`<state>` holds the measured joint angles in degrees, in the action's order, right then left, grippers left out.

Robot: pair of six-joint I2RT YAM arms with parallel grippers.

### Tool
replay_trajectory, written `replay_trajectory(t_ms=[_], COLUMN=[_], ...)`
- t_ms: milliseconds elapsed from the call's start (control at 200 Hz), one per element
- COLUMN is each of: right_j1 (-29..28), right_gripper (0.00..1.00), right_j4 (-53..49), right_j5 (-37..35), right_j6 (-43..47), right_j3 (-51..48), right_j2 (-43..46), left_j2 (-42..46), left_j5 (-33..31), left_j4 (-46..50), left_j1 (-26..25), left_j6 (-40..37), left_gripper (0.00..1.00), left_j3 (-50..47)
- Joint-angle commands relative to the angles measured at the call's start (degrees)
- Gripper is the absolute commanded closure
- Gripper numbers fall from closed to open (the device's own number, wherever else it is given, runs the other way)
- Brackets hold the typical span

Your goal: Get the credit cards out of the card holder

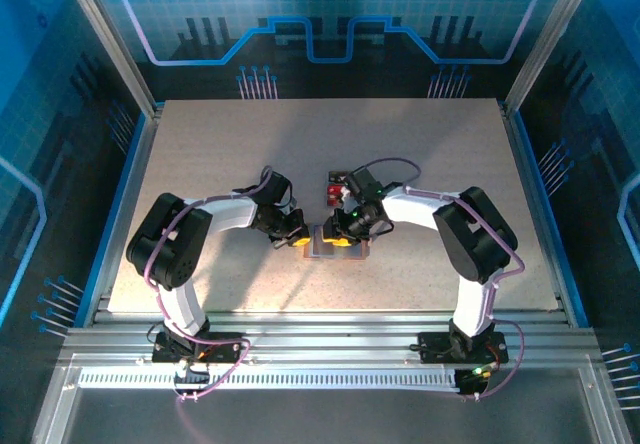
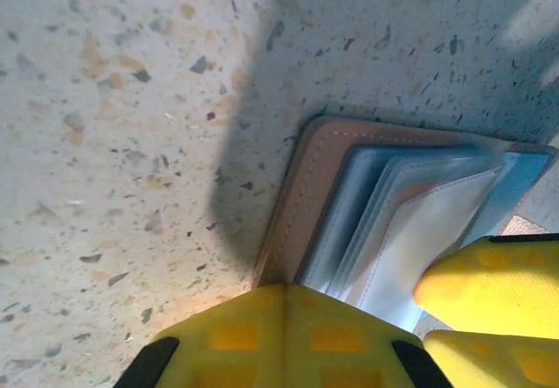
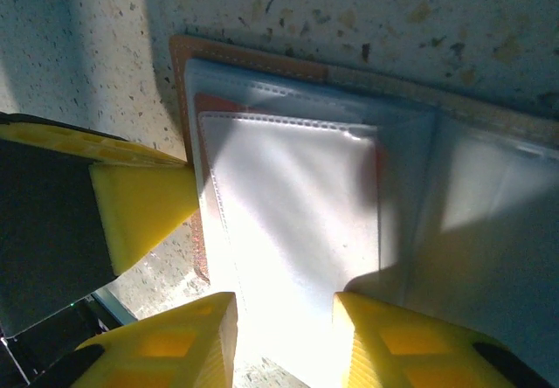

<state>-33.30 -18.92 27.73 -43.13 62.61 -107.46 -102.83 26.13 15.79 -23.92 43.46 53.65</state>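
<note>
Your holder [image 1: 335,247] lies spread open at mid-table [image 1: 200,164], nearer the front edge than the back; both arms meet over it. There is bare top on three sides: wide to the left and right, narrower towards the front rail.

Your left gripper [image 1: 298,236] sits at the holder's left side. In the left wrist view its jaws [image 2: 284,305] are closed tip to tip, right at the brown rim of the holder [image 2: 349,204]; that edge runs out of sight under the tips, so you cannot tell whether they press on it.

Your right gripper [image 1: 345,234] hangs over the middle. In its own view the jaws [image 3: 284,314] stand apart, one finger on either side of a clear sleeve [image 3: 288,204] lying flat below, with nothing pinched; glare whitens the sleeve. A card [image 3: 201,104] inside shows just a red-orange margin along the sleeve's left and right seams; its face is washed out. One left finger [image 3: 144,200] meets the holder's [image 3: 262,60] left rim here.

The holder's right half is cut off by the frame, and its near edge is hidden behind the fingers. From above, a red patch [image 1: 333,195] lies on the table just behind the right wrist, partly under the arm; it is too small to identify.
</note>
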Motion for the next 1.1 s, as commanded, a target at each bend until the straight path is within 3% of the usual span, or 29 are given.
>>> replay_trajectory(t_ms=[0, 335, 410, 645, 1096], right_j1=[0.9, 3.1, 3.4, 3.9, 5.3], right_gripper=[0.65, 0.66, 0.66, 0.66, 0.67], right_j4=[1.5, 10.9, 13.0, 16.9, 20.1], right_j5=[1.2, 5.0, 6.2, 8.3, 9.8], right_j6=[-1.2, -4.3, -5.1, -6.5, -7.8], right_j3=[-2.1, -8.0, -8.9, -10.5, -13.3], right_j2=[1.7, 2.2, 2.0, 1.3, 1.6], left_j2=[-1.2, 5.5, 6.1, 3.9, 0.0], left_j5=[-2.6, -3.7, -3.2, -0.4, -3.4], left_j4=[4.3, 4.6, 5.2, 2.3, 2.3], left_j1=[-0.5, -0.7, -1.5, -4.9, -6.1], left_j6=[-1.1, -0.4, -0.4, 3.8, 6.4], left_gripper=[1.00, 1.00, 0.95, 0.87, 0.79], left_j3=[1.0, 3.3, 4.7, 5.3, 4.4])
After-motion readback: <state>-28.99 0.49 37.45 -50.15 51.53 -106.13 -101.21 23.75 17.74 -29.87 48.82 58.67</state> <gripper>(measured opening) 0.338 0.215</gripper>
